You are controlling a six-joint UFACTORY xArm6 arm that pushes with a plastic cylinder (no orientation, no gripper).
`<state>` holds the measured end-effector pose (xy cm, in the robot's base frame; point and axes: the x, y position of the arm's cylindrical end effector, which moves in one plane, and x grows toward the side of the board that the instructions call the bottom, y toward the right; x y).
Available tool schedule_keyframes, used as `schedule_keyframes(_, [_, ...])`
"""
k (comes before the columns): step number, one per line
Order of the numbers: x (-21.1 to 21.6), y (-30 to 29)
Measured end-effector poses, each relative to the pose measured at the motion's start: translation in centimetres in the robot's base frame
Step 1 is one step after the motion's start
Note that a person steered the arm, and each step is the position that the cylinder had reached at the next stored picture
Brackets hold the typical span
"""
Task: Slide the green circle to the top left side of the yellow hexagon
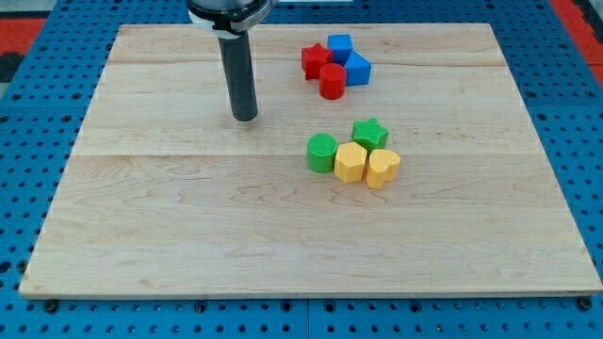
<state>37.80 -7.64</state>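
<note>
The green circle (321, 153) stands on the wooden board (188, 235), touching the left side of the yellow hexagon (350, 163). A yellow heart (382, 169) sits against the hexagon's right side, and a green star (370, 133) sits just above the two yellow blocks. My tip (244, 118) rests on the board up and to the left of the green circle, well apart from it and touching no block.
Near the view's top, right of my rod, a cluster holds a red star (314, 60), a red cylinder (332, 82), a blue cube (340, 47) and another blue block (358, 69). A blue perforated surface (28, 141) surrounds the board.
</note>
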Motion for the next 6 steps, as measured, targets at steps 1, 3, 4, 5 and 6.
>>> schedule_keyframes(1, [0.0, 0.0])
schedule_keyframes(3, [0.0, 0.5])
schedule_keyframes(4, [-0.7, 8.6])
schedule_keyframes(5, [-2.9, 20.1])
schedule_keyframes(6, [-3.7, 25.3])
